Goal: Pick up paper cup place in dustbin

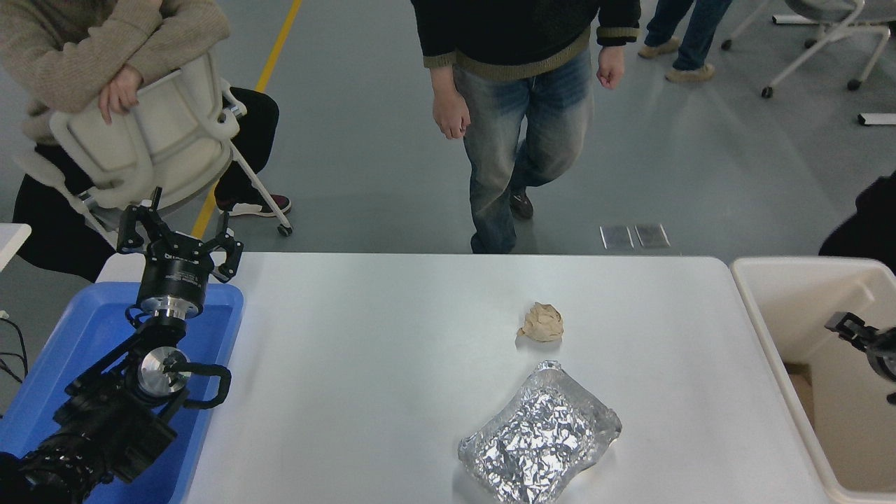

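I see the dustbin — a deep, off-white rectangular tub with a thick rounded rim — standing upright just beside the white table's right edge, partly cut off. I can't spot the paper cup — not visible anywhere.
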Controlling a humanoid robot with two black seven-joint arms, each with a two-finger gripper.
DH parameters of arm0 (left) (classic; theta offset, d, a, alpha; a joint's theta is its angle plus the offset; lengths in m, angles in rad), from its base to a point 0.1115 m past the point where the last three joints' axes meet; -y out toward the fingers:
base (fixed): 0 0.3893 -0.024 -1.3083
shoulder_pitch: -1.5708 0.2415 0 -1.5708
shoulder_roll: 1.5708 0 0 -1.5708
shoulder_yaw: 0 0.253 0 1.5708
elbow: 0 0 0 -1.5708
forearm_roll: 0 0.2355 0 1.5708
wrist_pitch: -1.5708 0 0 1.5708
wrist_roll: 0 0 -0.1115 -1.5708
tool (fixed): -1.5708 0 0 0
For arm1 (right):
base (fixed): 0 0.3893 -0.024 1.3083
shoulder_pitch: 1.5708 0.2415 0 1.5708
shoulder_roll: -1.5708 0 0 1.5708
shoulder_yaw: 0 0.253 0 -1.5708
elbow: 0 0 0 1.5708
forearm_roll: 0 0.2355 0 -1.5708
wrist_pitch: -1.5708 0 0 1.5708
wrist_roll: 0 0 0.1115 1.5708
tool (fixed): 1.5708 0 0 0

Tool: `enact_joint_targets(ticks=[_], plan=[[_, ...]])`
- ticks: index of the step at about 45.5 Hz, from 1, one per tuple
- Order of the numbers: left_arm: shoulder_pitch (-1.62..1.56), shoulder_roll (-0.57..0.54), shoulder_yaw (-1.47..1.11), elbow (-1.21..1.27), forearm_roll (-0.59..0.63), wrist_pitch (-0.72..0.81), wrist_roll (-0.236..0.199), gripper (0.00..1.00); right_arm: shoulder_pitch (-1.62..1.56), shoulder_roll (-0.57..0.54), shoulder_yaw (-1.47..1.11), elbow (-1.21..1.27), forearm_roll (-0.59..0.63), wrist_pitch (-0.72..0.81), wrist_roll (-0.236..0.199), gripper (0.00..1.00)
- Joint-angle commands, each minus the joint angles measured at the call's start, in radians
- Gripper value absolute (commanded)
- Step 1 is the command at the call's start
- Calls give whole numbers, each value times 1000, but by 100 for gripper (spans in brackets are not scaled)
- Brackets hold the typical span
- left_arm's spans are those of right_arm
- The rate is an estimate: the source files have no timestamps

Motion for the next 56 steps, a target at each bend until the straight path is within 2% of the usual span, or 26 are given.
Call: enact_joint_targets(ticks=[1, 8, 17, 24, 31, 56], plan=[[0, 0, 0, -1, 0, 0, 0, 99, 290, 33, -116, 236, 0, 253, -2, 100], [0, 0, 0, -1, 0, 0, 0, 99, 449, 108, -124, 233, 0, 634, -3, 100], [0, 0, 0, -1, -1, 0, 0, 99, 597, 255, -125, 233, -1, 908, -6, 100], [0, 0, 0, -1, -1, 0, 0, 99, 712, 357, -122, 248, 0, 913, -6, 100], [0, 0, 0, -1, -1, 0, 0, 99, 824, 395, -107, 275, 12, 913, -5, 100], [0, 0, 0, 1, 0, 0, 0, 99, 1002, 377, -98, 316, 25, 913, 0, 100]])
